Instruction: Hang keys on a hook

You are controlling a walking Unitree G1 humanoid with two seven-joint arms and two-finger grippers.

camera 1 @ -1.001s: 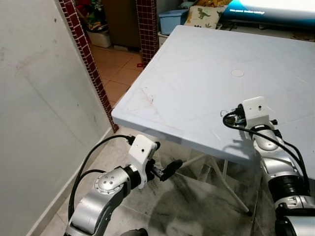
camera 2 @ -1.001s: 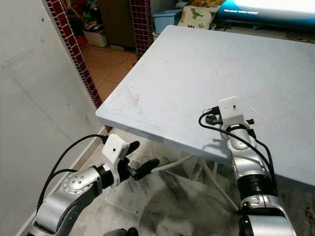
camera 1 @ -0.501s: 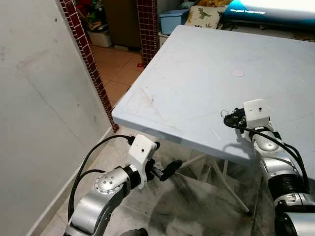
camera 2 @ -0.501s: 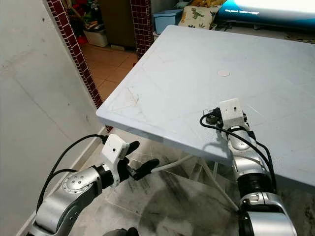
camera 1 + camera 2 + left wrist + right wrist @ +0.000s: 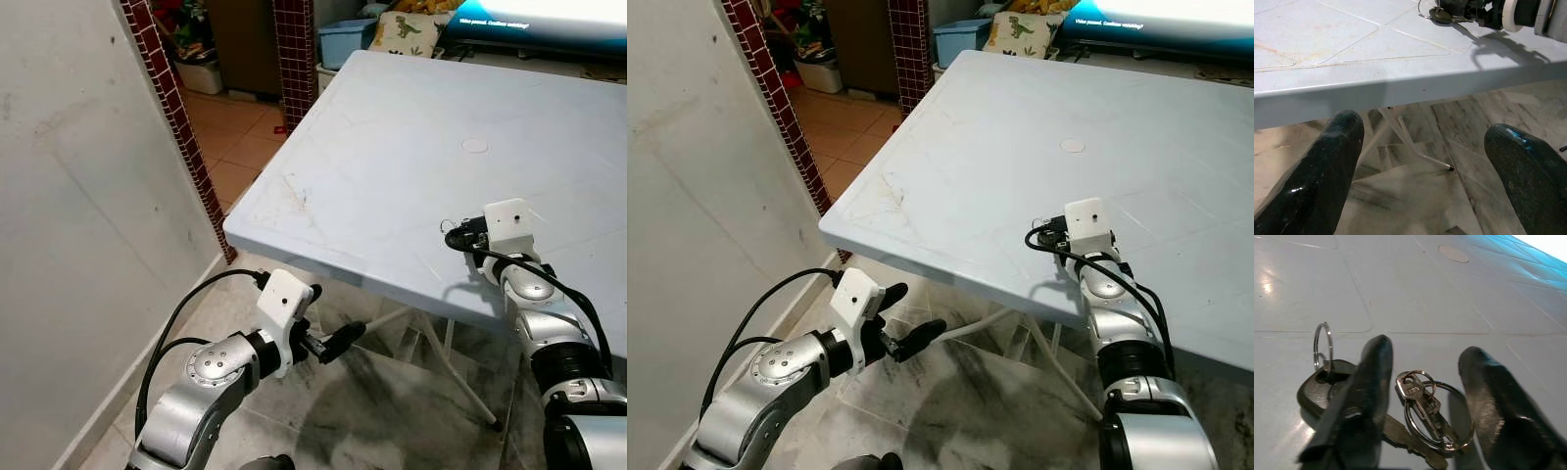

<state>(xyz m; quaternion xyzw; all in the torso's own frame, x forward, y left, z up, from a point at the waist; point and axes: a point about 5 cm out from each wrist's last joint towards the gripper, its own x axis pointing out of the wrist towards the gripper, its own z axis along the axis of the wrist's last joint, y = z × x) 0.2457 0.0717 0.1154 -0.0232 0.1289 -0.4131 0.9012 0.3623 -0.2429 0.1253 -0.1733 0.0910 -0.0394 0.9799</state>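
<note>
Your right gripper [image 5: 1422, 401] straddles the bunch of silver keys with a black-headed key [image 5: 1415, 411] on the pale blue plastic table [image 5: 392, 147], fingers apart, nothing gripped; lifting and hanging remain

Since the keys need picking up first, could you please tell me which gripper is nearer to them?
Right. The right gripper is over the keys on the table, open jaws straddling them; the left gripper is off the table's near edge.

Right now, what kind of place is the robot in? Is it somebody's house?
Probably a home. There's a pale plastic table with keys on it, a tiled floor, brick-patterned pillars, and a dinosaur-print cushion near a blue storage box.
</note>
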